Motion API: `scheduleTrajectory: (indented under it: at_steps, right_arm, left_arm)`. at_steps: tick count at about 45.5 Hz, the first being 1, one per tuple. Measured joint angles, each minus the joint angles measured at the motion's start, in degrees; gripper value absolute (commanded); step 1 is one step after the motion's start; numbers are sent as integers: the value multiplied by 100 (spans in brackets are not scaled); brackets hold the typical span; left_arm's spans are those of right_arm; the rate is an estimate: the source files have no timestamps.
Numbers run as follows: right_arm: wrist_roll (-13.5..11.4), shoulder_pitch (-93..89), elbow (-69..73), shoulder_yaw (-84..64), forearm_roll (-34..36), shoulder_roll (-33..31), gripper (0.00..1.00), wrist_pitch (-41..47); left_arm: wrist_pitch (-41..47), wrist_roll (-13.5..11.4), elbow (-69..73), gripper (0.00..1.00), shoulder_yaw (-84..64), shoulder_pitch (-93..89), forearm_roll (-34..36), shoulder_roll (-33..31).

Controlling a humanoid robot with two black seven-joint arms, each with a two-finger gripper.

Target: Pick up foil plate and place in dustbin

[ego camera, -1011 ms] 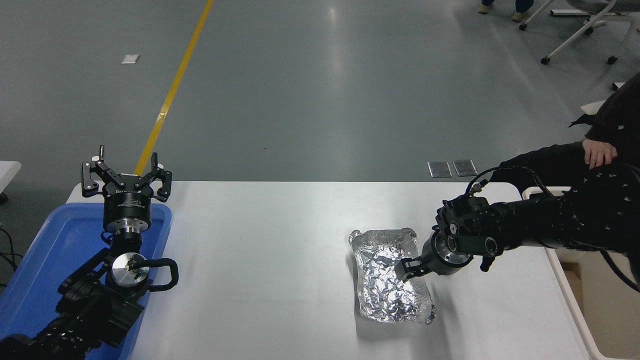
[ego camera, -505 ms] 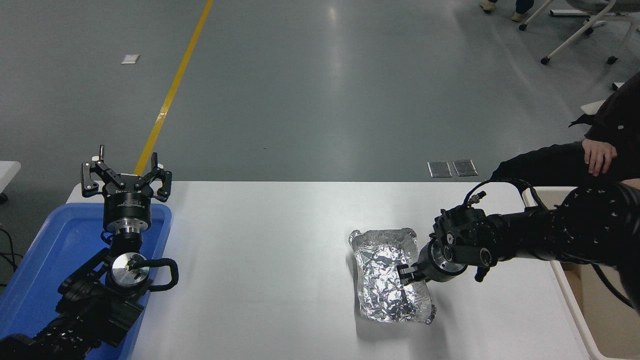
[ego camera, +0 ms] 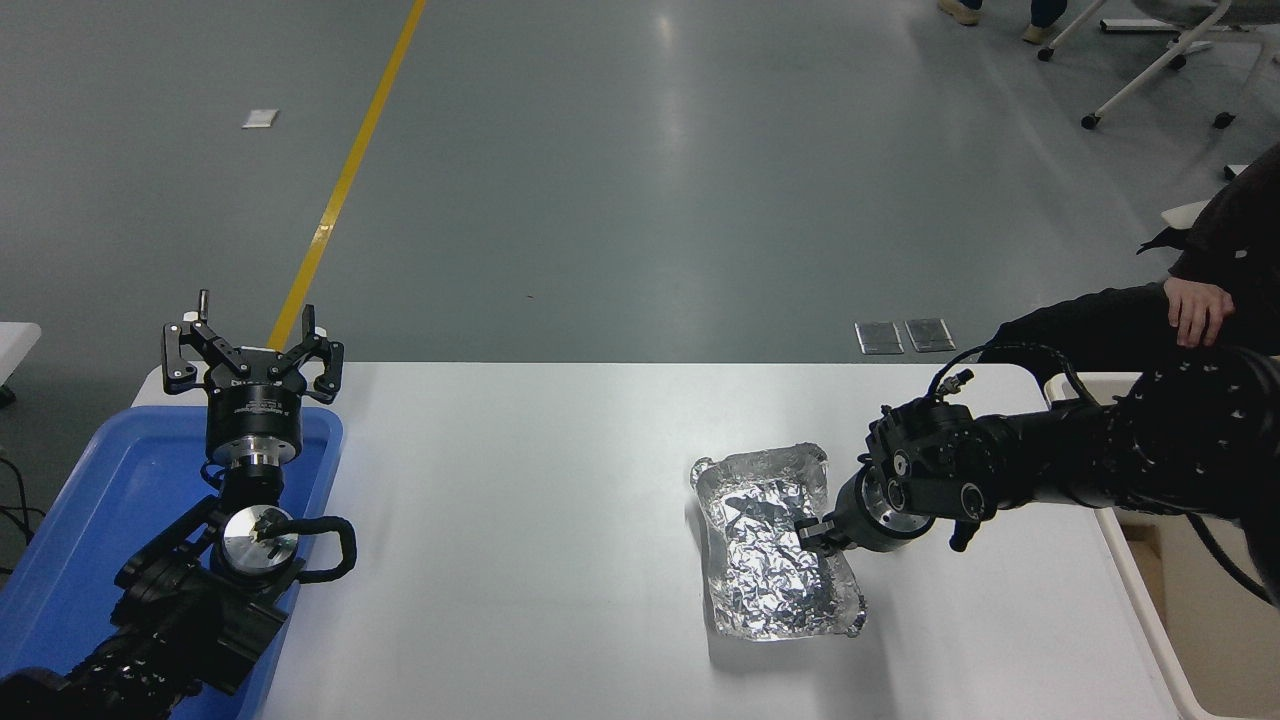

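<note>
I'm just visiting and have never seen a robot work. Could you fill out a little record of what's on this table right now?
Surface: white table
Item being handled: crinkled silver foil plate, far end tilted up off the table
Right gripper: closed on the foil plate's right rim
Left gripper: open, parked above the shallow blue plastic tray
Destination: cream plastic dustbin at the table's right edge, partly out of view
Bystander: a person's hand at far right

dustbin cut off at right and bottom edges, right arm hiding part of its rim, right gripper fingertips hidden against foil plate, grip unclear, person cropped at right edge
</note>
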Motion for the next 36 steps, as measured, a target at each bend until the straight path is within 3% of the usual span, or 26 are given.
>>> scheduleTrajectory:
  at_steps: [19, 36]
  right_arm:
    - [13, 2533, 2194, -668, 418, -1242, 0, 262]
    - [39, 5148, 3564, -1148, 611, -2022, 0, 1329]
  left_arm:
    - [2, 0, 1, 99, -4, 6, 1, 1]
    - [2, 0, 0, 99, -7, 8, -1, 9]
